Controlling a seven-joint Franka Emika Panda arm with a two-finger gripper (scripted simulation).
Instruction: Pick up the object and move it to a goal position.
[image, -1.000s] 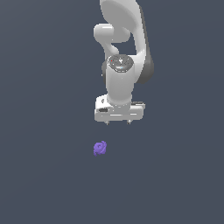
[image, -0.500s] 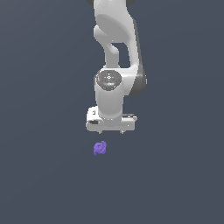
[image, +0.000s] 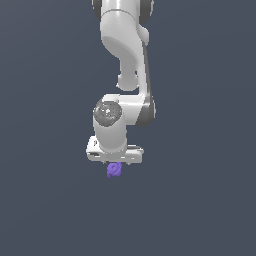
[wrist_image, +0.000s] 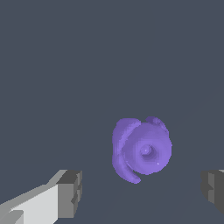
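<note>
Wrist view shows the claw (wrist_image: 140, 194) spread wide and holding nothing, its fingers (wrist_image: 70, 192) flanking the purple object (wrist_image: 142, 149) on the grey worktop (wrist_image: 65, 65), so I judge the grasp, the lift and the carry to the goal all remain.

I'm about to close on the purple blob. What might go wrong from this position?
The purple blob sits between the open fingers, about midway, but one may still touch first and nudge it sideways. Its lumpy, ridged surface could also let it slip or roll when squeezed. In the exterior view the gripper partly hides it, so height is hard to judge.
</note>
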